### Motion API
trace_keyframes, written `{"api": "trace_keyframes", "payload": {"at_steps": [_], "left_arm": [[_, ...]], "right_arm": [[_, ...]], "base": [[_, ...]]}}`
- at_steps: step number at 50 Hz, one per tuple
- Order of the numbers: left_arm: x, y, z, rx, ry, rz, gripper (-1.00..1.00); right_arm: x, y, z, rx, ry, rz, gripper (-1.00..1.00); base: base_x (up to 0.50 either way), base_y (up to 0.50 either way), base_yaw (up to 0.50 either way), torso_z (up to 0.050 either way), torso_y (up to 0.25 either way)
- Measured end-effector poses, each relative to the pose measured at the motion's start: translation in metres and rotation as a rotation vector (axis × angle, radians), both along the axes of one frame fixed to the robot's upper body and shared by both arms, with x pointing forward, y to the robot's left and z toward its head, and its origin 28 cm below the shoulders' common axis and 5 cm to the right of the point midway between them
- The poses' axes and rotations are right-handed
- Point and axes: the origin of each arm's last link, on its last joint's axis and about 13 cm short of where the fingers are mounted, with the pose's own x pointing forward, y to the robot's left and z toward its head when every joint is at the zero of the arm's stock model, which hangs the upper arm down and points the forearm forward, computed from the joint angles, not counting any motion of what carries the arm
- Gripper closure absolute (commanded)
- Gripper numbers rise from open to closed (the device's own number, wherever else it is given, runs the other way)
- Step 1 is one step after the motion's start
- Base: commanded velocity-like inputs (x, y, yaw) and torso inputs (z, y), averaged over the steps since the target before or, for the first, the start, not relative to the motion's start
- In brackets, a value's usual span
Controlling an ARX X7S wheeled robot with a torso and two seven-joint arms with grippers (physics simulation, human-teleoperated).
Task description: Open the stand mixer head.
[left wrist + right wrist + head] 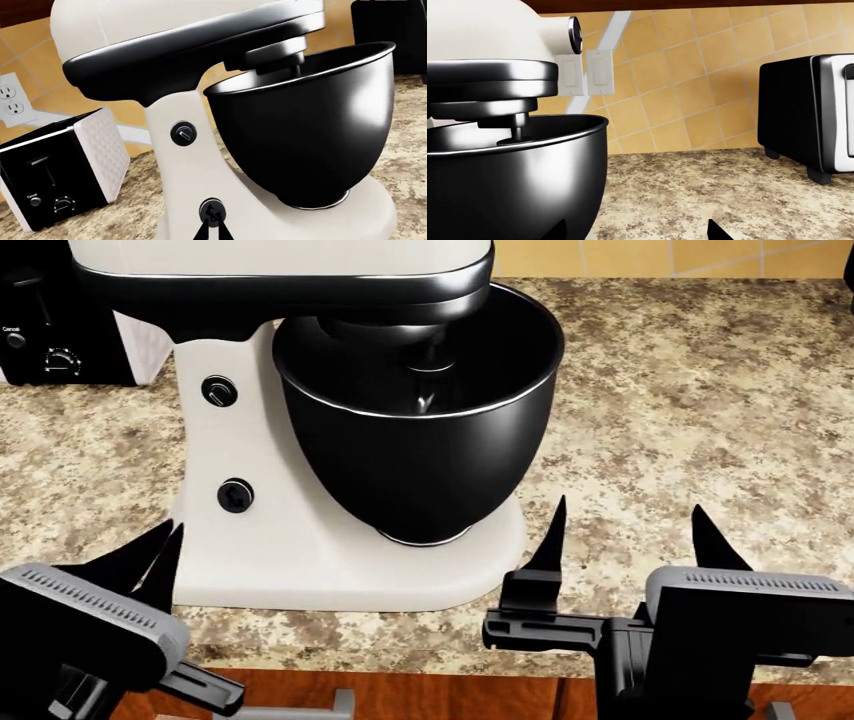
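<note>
The stand mixer head (267,255), cream-white with a glossy black underside band, lies down over the black mixing bowl (414,440). It also shows in the left wrist view (133,25) and the right wrist view (480,30). My left gripper (154,545) is shut and empty. It sits low at the front left of the mixer and points at the lower black knob (212,212) on the cream base column (180,170). In the left wrist view, the left gripper (212,229) sits just short of that knob. My right gripper (627,525) is open and empty, in front of the bowl's right side (507,190).
A black and white toaster (60,170) stands left of the mixer on the speckled counter (694,390). A black toaster oven (807,115) stands at the far right by the tiled wall. The counter's front edge lies just under both grippers.
</note>
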Motion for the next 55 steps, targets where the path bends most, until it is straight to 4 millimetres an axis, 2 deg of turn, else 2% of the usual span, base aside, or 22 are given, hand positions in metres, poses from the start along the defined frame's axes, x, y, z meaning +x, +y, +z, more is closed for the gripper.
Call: {"api": "trace_keyframes", "payload": {"at_steps": [13,25,41,55], "left_arm": [[0.015,-0.002,0.008,0.148,0.006,-0.099,1.0],[0.035,0.0,0.011,0.125,-0.006,-0.113,1.0],[0.047,0.0,-0.003,0.12,0.051,-0.144,1.0],[0.064,0.004,-0.006,0.098,0.068,-0.113,1.0]], "right_arm": [[0.002,0.0,-0.003,-0.005,0.009,-0.002,-1.0],[0.005,-0.001,-0.007,-0.011,0.023,-0.007,-1.0],[0.008,-0.002,-0.01,-0.014,0.028,-0.011,-1.0],[0.008,-0.002,-0.01,-0.016,0.028,-0.012,-1.0]], "base": [[0.0,0.0,0.0,0.0,0.0],[0.0,0.0,0.0,0.0,0.0],[0.0,0.0,0.0,0.0,0.0],[0.0,0.0,0.0,0.0,0.0]]}}
